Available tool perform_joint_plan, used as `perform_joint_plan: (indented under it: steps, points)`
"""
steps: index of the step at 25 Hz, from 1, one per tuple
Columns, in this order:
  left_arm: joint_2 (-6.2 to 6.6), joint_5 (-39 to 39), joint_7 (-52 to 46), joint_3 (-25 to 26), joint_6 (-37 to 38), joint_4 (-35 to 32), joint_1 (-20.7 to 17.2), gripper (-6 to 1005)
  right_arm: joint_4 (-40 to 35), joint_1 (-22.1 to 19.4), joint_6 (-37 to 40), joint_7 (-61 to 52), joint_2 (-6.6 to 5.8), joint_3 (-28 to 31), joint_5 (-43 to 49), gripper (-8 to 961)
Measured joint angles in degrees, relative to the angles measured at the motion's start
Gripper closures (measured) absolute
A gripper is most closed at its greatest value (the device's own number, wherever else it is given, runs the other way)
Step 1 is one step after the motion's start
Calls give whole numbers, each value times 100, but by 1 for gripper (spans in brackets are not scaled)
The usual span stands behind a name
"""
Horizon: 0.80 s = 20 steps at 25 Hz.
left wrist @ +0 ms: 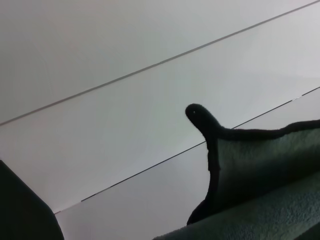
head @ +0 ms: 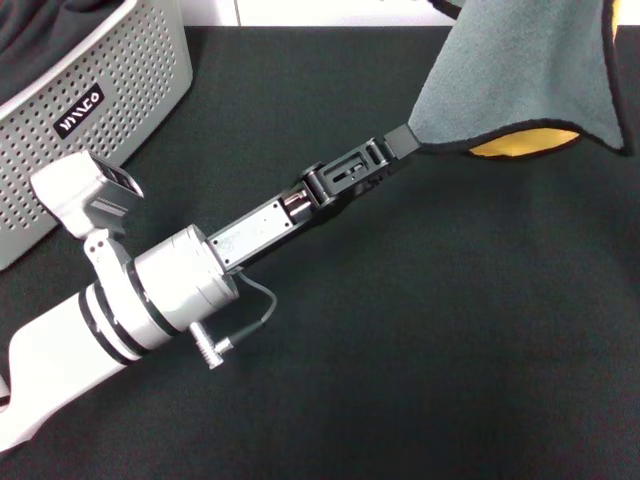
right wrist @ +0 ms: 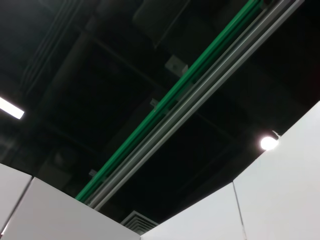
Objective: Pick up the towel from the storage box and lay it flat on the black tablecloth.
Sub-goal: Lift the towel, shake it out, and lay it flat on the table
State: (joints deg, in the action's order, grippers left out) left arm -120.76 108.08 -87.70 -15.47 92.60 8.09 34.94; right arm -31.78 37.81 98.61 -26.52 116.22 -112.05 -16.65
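Up over the black tablecloth (head: pixel 400 330), the left gripper (head: pixel 405 138) reaches toward the far right of the head view, its fingers part open at a lower corner of the towel (head: pixel 530 75). That cloth hangs in the air well clear of the table, grey-teal side facing the camera, with a sliver of its yellow-orange side curling out along the lower hem and black trim running down its right edge. Its upper part runs out of the head view, so what holds it there cannot be told. The storage box (head: pixel 120 90) sits at the far left on the tablecloth, well apart from the towel, with a black label (head: pixel 78 110) on its dotted wall and some dark fabric (head: pixel 50 40) inside it.

Only the left wrist view shows the towel (left wrist: pixel 270 170) close up: a fleecy grey-teal surface with a black hem and one corner poking up against pale wall panels (left wrist: pixel 125 100).

By contrast, the right wrist view shows only a dark ceiling with a green rail (right wrist: pixel 170 100) and lamps; the right gripper appears in no view.
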Motion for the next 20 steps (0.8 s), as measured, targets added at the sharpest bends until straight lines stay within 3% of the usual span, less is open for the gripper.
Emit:
perform_joint_plan:
  steps: [20]
  points:
    - [0,30,26,-36,-75,92,47,484,-8,159,-48,2,-3,-34,31,808]
